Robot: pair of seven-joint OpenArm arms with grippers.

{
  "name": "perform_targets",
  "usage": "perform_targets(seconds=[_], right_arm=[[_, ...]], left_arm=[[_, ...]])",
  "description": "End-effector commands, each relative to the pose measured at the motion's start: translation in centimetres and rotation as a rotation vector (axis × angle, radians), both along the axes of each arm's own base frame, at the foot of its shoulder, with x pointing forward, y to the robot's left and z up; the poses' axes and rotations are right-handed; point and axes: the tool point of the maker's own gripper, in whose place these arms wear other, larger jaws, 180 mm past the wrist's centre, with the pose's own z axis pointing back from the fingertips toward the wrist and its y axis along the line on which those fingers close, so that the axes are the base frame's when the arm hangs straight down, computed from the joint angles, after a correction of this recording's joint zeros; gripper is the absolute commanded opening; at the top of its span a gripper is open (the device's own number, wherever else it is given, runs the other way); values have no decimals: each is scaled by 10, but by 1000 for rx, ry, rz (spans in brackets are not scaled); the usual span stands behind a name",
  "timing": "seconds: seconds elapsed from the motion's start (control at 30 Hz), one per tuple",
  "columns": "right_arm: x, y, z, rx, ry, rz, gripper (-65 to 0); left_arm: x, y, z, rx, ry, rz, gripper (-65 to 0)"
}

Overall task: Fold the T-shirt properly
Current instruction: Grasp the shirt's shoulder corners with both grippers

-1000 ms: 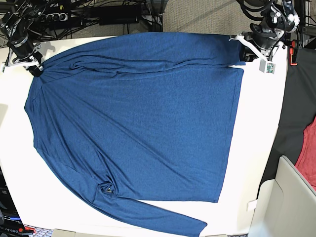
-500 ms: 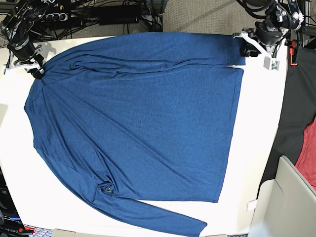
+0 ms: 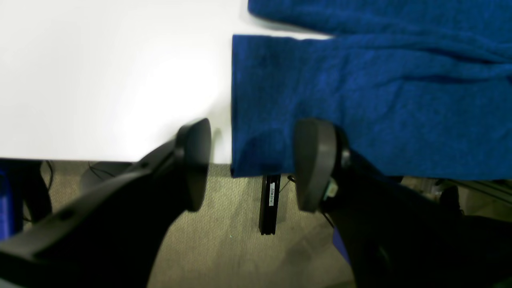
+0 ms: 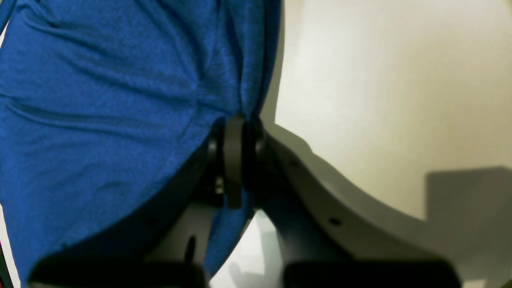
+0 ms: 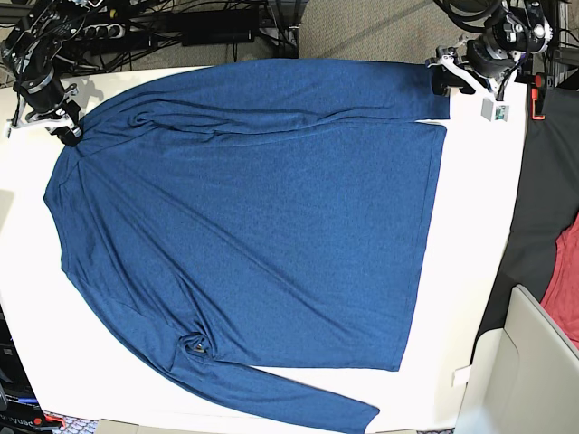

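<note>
**Blue shirt spread flat across white table**

The T-shirt (image 5: 253,226) covers most of the white table (image 5: 475,271); cables and grey carpet lie beyond the far edge. The left wrist view shows the left gripper (image 3: 252,164) with jaws apart, straddling the sleeve cuff (image 3: 256,104) at the table's edge. The right gripper (image 4: 236,160) pinches shirt fabric.

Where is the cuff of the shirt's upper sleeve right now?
In the base view the sleeve cuff lies at the table's top right edge, just beside the open left gripper; the left wrist view shows it between the spread fingers, not held.
</note>
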Motion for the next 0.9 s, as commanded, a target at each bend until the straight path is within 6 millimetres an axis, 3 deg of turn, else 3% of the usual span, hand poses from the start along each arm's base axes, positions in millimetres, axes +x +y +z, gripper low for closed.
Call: perform_targets(seconds=[0.0,0.27,0.37,0.43,0.57,0.63,0.7,0.87], right_arm=[[3,-5,7,-16,-11,3,-634],[3,-5,7,-16,-11,3,-634],[3,-5,7,-17,-11,3,-634],[3,-5,7,-17,-11,3,-634],[3,-5,7,-16,-11,3,-634],[3,-4,6,-14,-11,2,-634],[2,-4,6,-13,-10,2,-634],[2,-5,7,-16,-10,2,-634]], left_arm=[[9,-5,4,-10,-30,-18,-326],[9,-21,-21,-67,-6,-27,-331],[8,-28,-26,-82,1,-39,-366],[7,-34,-27,-91,4,-54,-419],[7,-36,-26,-97,6,-57,-605],[9,-35,-23,-89,-2,-59,-650],[13,-36,-16,-81,-27,-68,-650],[25,-28,24,-19,-135,-83,-650]])
